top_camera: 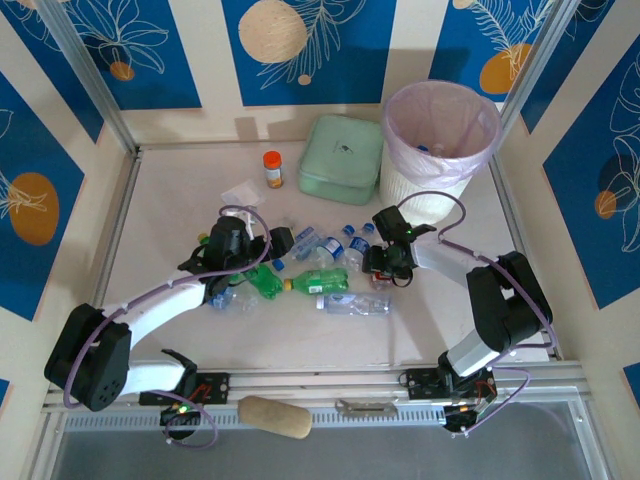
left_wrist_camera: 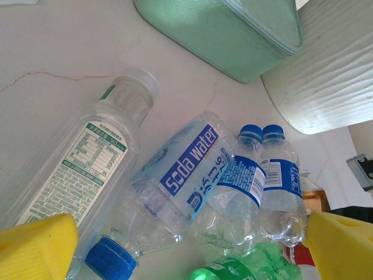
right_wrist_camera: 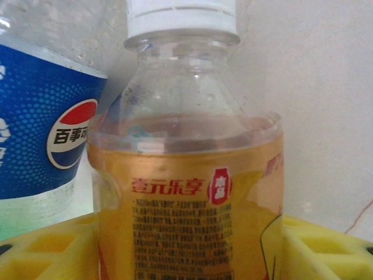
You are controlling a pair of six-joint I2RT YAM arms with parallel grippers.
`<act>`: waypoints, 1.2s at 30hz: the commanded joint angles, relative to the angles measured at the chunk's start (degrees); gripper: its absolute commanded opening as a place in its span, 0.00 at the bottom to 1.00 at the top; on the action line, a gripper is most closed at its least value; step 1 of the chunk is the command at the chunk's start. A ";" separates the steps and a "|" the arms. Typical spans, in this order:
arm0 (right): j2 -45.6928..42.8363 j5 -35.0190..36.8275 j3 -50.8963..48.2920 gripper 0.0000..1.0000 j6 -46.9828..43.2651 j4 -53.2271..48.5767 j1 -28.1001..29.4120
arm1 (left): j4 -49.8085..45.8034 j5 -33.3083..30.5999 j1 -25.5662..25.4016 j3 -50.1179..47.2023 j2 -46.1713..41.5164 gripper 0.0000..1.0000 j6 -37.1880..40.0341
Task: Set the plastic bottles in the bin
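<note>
Bottles [top_camera: 355, 303], small plastic ones, mostly clear with blue caps and a few green, lay in a loose heap mid-worktop [top_camera: 180, 200], between the two arms. Round white ribbed bin with pale pink liner [top_camera: 405, 185] stood at the far right, apart from the heap, just beside a mint-green square lidded box [top_camera: 340, 155].

Right fingers [right_wrist_camera: 326, 248], yellow pads, sat either side of a clear white-capped bottle with an orange label [right_wrist_camera: 192, 198], low on its body. Couldn't tell whether they had actually bitten. A blue-labelled Pepsi bottle [right_wrist_camera: 46, 128] lay just beside it.

Left fingers [left_wrist_camera: 35, 245] were spread wide, holding nothing, over a clear "soda water" bottle [left_wrist_camera: 186, 169] and its neighbours.

Step in hand looked like the right-arm pick. Doing it well meant:
- squeezing only enough to hold, since the thin wall would likely buckle
- lifting straight up before traversing, so the Pepsi bottle wasn't dragged
- releasing only over the bin mouth

Left arm was better kept clear of that path.
</note>
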 commanded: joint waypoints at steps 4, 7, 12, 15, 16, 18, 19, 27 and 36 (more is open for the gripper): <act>-1.67 0.96 -0.33 0.56 -0.42 -0.29 0.39 | 0.46 0.44 0.55 0.53 0.40 1.00 -0.35; -3.39 1.37 -0.14 0.54 -0.69 -0.81 0.38 | 0.58 0.18 0.58 0.42 0.30 1.00 -0.21; -8.21 0.21 0.08 0.53 -1.38 -0.20 0.39 | -0.53 -1.47 1.23 0.59 -0.64 1.00 1.20; -11.70 -2.54 0.30 0.53 -2.19 1.72 0.39 | -0.42 -1.20 3.26 -0.11 -1.69 1.00 0.76; -12.80 -3.50 0.36 0.52 -2.53 2.53 0.39 | -0.17 -0.92 4.05 -0.60 -2.12 1.00 0.44; -15.20 -5.89 0.90 0.52 -3.23 4.79 0.39 | 0.39 -0.45 5.90 -1.81 -3.26 1.00 -0.33; -16.12 -6.78 1.25 0.52 -3.49 5.64 0.39 | 0.42 -0.53 6.49 -2.41 -3.87 1.00 -0.53; -19.49 -11.83 10.05 0.50 -7.07 12.18 -1.38 | -0.64 -2.92 8.99 -5.74 -8.65 1.00 -1.34; -14.64 -14.81 27.36 0.49 -10.74 13.29 -6.99 | 0.39 -0.58 9.00 -5.60 -8.33 1.00 -0.28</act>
